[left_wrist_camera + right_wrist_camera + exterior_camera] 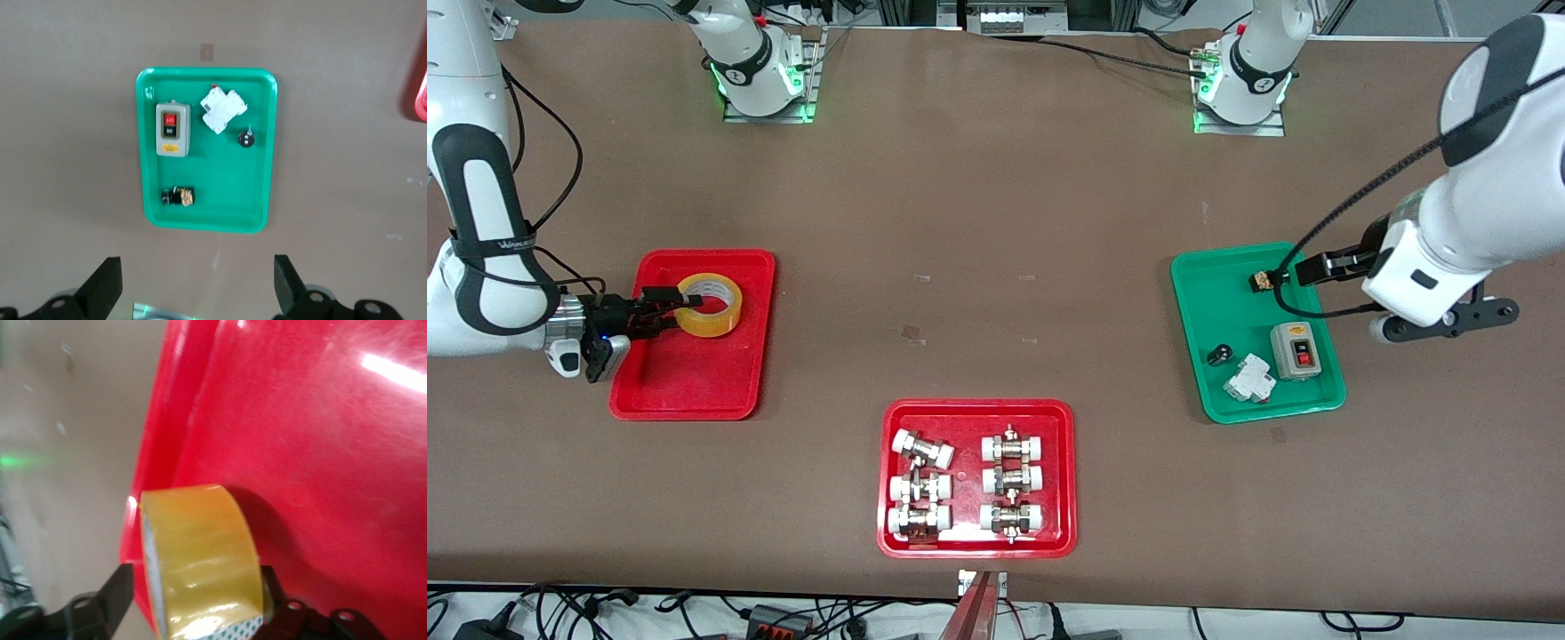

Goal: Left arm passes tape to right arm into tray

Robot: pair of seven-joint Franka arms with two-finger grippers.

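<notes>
Releasing yellow translucent tape roll [709,305] over shallow red plastic tray [694,382]: right gripper [660,311]; left gripper [197,290] spread, waiting above green tray [207,200]

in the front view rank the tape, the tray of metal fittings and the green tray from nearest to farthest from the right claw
1. The tape: being released by the right claw, over the red tray.
2. The tray of metal fittings: mid-table, nearest the front camera.
3. The green tray: at the left arm's end, below the left claw.
</notes>
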